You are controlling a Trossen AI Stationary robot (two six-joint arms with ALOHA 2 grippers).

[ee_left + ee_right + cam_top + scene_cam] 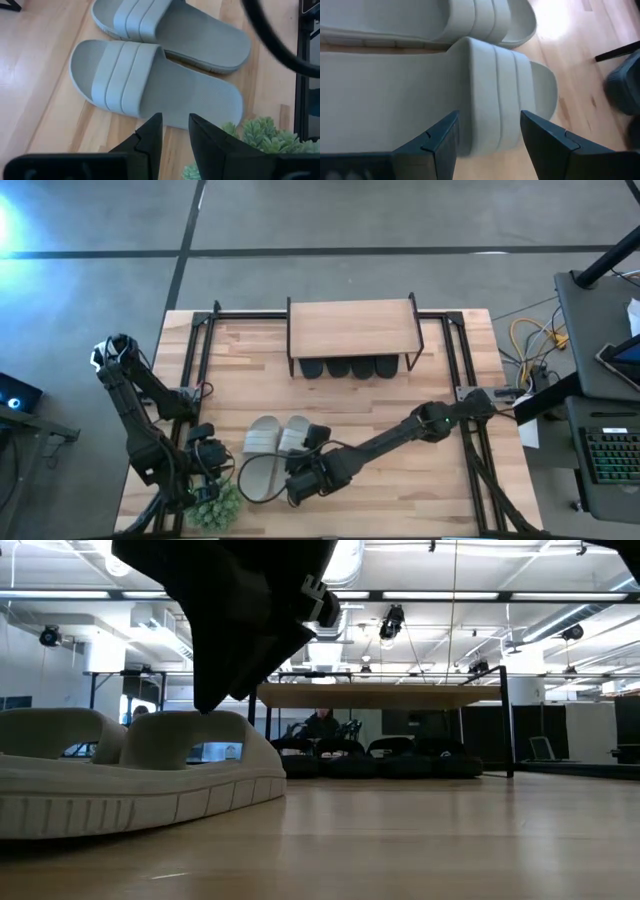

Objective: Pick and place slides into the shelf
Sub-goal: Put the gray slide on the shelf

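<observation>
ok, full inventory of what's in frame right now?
grey slides: two, pale grey-white, side by side on the table front, left of centre
black slides: four, black, in a row under the shelf
shelf: one, light wood top on black wire frame, table's back centre
plant: one, green, front left edge by the left gripper
table: one, light wood
keyboard: one, dark, on a stand to the right of the table
left gripper: fingers slightly apart, holding nothing, by the plant, pointed at the grey slides
right gripper: open, over the nearer grey slide's strap, not gripping yet
</observation>
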